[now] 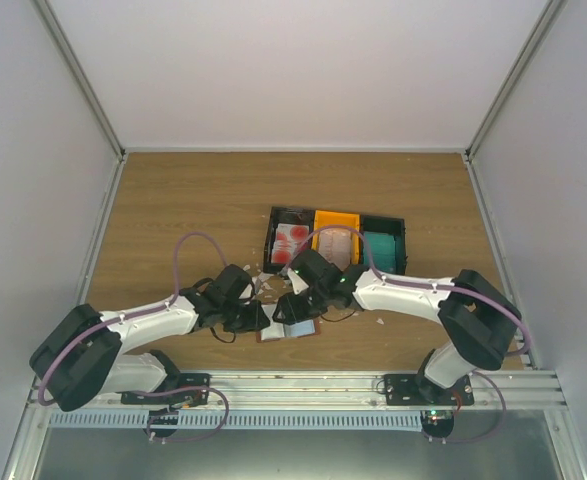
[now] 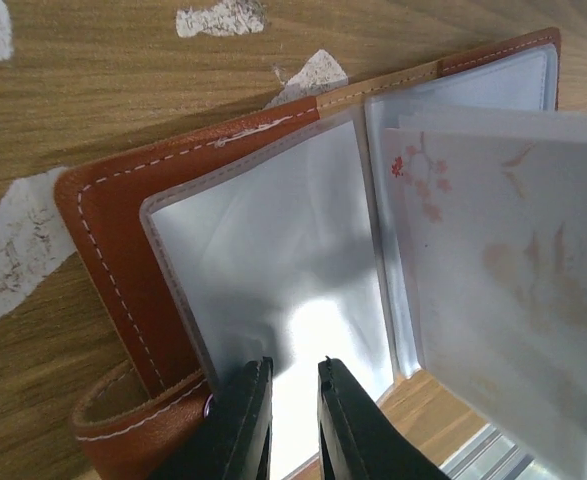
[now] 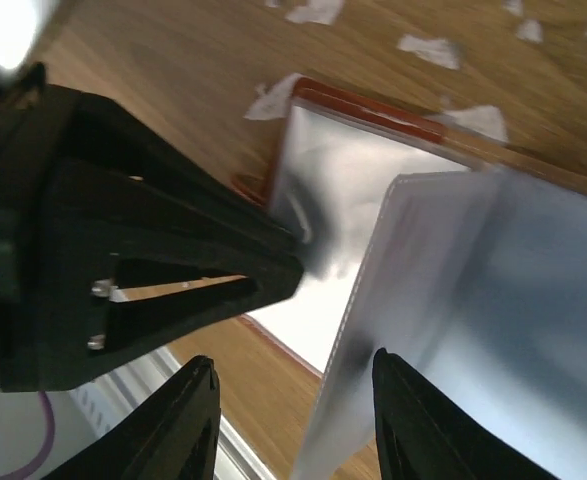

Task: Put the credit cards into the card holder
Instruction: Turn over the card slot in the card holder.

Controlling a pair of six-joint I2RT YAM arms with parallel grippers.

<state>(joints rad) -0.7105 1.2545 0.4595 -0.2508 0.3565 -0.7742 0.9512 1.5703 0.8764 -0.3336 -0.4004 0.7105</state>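
Observation:
The card holder [image 1: 295, 329] lies open on the table between my two grippers; in the left wrist view its brown leather [image 2: 113, 260] frames clear plastic sleeves. A white credit card with red blotches [image 2: 493, 250] sits in a raised sleeve leaf on the right. My left gripper [image 2: 295, 375] has its jaws almost together, tips pressed on the flat left sleeve; it also shows in the top view [image 1: 256, 318]. My right gripper [image 3: 293, 360] is open, with the raised sleeve leaf [image 3: 473, 300] standing between its fingers, and it shows in the top view [image 1: 291, 305]. More cards lie in the trays: red-blotched [image 1: 291, 243], pale [image 1: 337, 243], teal [image 1: 379, 247].
Three trays stand in a row behind the grippers: black [image 1: 273, 240], orange [image 1: 336, 218], black [image 1: 401, 245]. Small white scraps [image 2: 13, 250] lie on the wood around the card holder. The metal rail [image 1: 293, 385] runs along the near edge.

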